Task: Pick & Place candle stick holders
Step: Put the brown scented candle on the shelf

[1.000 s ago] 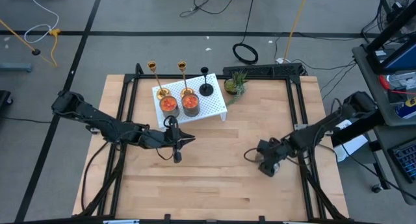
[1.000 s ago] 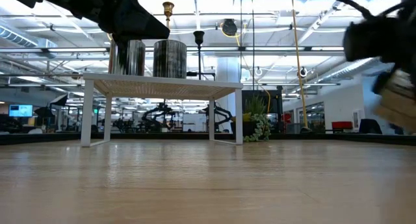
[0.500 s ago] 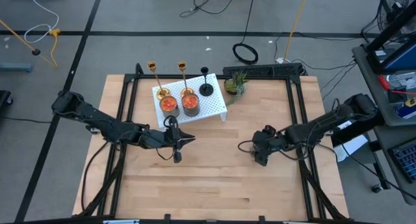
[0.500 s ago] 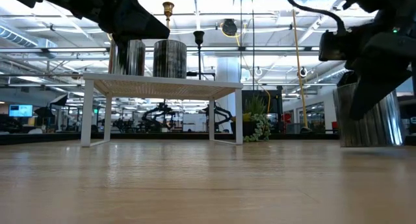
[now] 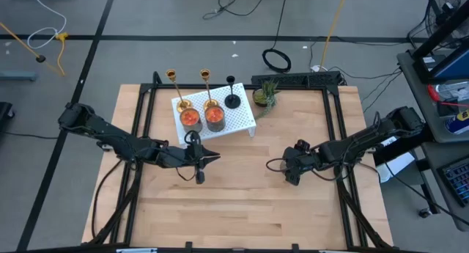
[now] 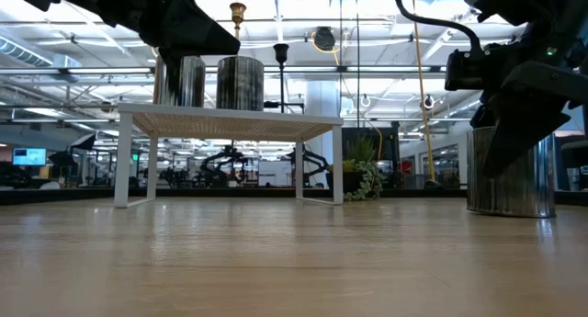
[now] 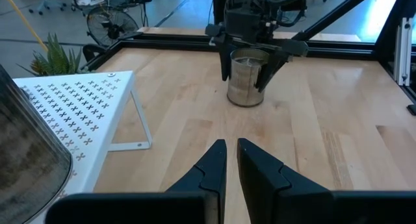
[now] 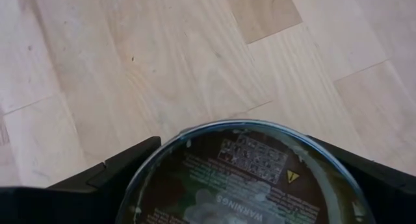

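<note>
**Three holders stand at the far edge, nearest my left arm**

Across the wooden table (image 5: 242,202), the white rack (image 5: 238,119) sits far-centre, and everything I want is on or beside it.

My left gripper (image 5: 212,158) hovers just off the middle of the rack's near edge, fingers almost closed on nothing. My right gripper (image 5: 292,169) is well to the right, fingers against both sides of a metal tin (image 7: 246,81) that rests on the table. It looks busy, so I judge the left arm closer and free.

Two orange-filled tins (image 5: 190,118) on the rack stand between the left gripper and the holders.

The left gold holder (image 5: 176,89) and right gold holder (image 5: 208,89) stand along the rack's far edge. The shorter black holder (image 5: 231,92) is just right of them. All are upright, with thin stems and flared bases, so I expect a level reach from the side.
</note>
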`<move>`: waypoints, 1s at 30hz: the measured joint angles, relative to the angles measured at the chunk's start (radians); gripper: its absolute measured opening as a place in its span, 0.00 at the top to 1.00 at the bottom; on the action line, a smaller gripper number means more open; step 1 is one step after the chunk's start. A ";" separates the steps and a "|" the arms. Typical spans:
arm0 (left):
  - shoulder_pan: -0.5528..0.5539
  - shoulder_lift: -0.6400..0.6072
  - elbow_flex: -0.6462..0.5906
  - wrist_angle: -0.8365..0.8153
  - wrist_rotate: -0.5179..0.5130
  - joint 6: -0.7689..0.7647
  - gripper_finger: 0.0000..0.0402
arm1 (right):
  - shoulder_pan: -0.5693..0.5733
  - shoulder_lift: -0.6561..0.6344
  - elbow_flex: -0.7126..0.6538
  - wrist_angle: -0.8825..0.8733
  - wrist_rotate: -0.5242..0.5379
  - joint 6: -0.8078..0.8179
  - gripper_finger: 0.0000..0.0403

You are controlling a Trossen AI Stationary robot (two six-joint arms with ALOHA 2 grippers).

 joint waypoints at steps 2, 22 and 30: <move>0.000 0.000 0.000 0.000 0.000 0.000 0.90 | 0.000 0.000 0.000 0.002 0.000 0.001 0.13; 0.000 0.000 0.000 0.000 0.000 0.000 0.90 | -0.034 0.000 0.000 0.145 0.005 -0.077 0.16; 0.000 0.000 0.000 0.000 0.000 0.000 0.90 | -0.143 0.000 0.000 0.293 0.025 -0.231 0.16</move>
